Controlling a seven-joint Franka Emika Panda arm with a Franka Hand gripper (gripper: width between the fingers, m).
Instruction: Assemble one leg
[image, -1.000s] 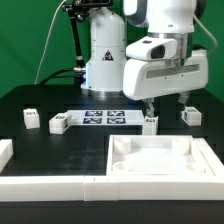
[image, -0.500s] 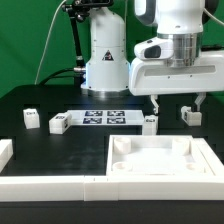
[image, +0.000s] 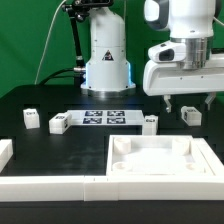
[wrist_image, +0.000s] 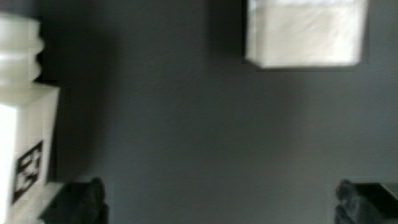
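In the exterior view, with twelve o'clock taken as away from the camera, one black bench (image: 40, 100) carries everything. One white robot arm (image: 105, 55) rises at twelve o'clock. One large square tray piece (image: 155, 160) with recessed corners lies at about five o'clock. A long border bar (image: 45, 186) runs along the six o'clock edge, and the end of a second border bar (image: 5, 152) shows at nine o'clock. How far each one runs cannot be told, since the frame cuts them off. One marker board (image: 105, 117) lies flat at the centre.

The single pincer (image: 190, 102) hangs at about three o'clock of the marker board. Its two dark fingers are spread wide and pinch nothing.

Four legs lie on their sides on the bench, all apart from one another. The nearest leg (image: 188, 114) is just below the pincer, under the gap between the fingers. A second leg (image: 150, 122) lies just beside the marker board's three o'clock end. A third leg (image: 58, 123) sits at its nine o'clock end, and a fourth leg (image: 31, 118) further toward nine o'clock.

The wrist view shows two white blocks: a plain block (wrist_image: 306, 32) and a tagged block (wrist_image: 22, 130). Neither lies between the fingertips (wrist_image: 80, 200), and it cannot be told which legs they are.
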